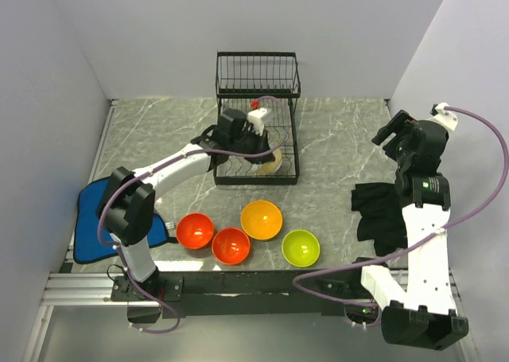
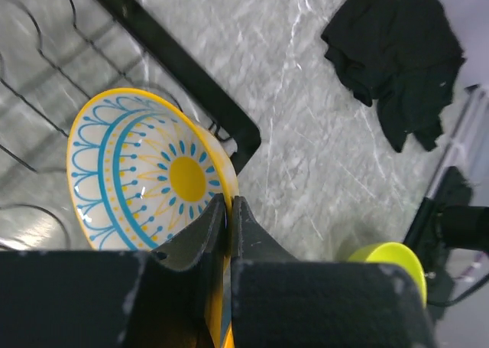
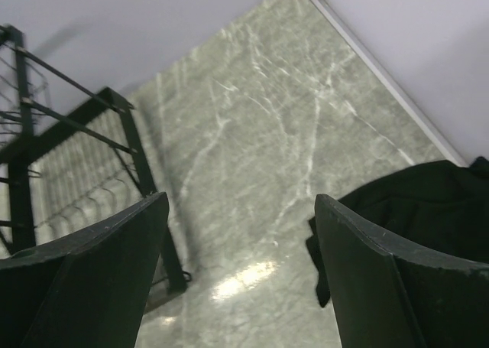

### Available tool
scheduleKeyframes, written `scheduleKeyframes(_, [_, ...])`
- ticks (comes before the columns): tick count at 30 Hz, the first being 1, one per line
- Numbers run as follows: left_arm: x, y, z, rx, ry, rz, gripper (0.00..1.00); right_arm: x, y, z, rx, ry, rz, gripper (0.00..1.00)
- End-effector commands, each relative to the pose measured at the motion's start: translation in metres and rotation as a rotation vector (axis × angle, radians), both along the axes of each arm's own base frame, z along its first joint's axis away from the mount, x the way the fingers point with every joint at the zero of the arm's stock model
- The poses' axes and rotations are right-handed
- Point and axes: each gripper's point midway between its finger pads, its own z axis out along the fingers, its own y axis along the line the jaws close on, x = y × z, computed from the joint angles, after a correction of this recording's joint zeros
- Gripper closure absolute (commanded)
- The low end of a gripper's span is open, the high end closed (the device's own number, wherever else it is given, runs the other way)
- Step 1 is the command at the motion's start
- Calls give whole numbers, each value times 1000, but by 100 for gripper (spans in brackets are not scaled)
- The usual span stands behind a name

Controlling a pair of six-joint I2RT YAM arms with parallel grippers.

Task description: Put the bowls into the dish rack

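Here, the left tool [image 2: 228, 207] grips the patterned bowl [image 2: 141, 164] by its rim.

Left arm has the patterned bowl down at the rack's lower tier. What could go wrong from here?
1. The left gripper pinches only the thin rim of the glossy patterned bowl, so the bowl could slip or swing.
2. The bowl is close to the front corner bar of the dish rack. It may knock that bar or, once released, tip out over it rather than settle between the wires.
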Motion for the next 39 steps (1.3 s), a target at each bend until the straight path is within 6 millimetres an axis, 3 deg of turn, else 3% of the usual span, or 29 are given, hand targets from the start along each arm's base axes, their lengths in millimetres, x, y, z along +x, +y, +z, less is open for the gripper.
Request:
scheduleKeyframes(1, [-13,-24,91,-388,-123,-134,99,7,-12,12,-80,21,-16,15])
scheduleKeyframes(2, [-16,-20,82,-423,-48,-134,99,8,-13,13,-95,32,-12,15])
scheduleKeyframes(5, [-12,-17,92,-560,-37,-135,99,14,-16,8,-112,64,-4,14])
scheduleKeyframes(7, [-7,-17,87,-592,-9,-123,99,15,-16,6,-115,71,-2,14])
scheduleKeyframes(11, [12,-14,82,-656,51,-76,99,15,-19,3,-147,94,-2,14])
scheduleKeyframes(14, [30,-11,65,-693,134,-5,99,12,-23,3,-172,106,-9,13])
scheduleKeyframes(16, [38,-8,67,-736,132,29,99,11,-25,1,-182,115,-12,13])
scheduleKeyframes(32, [86,-17,28,-749,200,166,99,18,-27,-7,-199,155,2,12])
scheduleKeyframes(39, [101,-18,19,-768,179,162,99,27,-28,-8,-208,172,16,12])
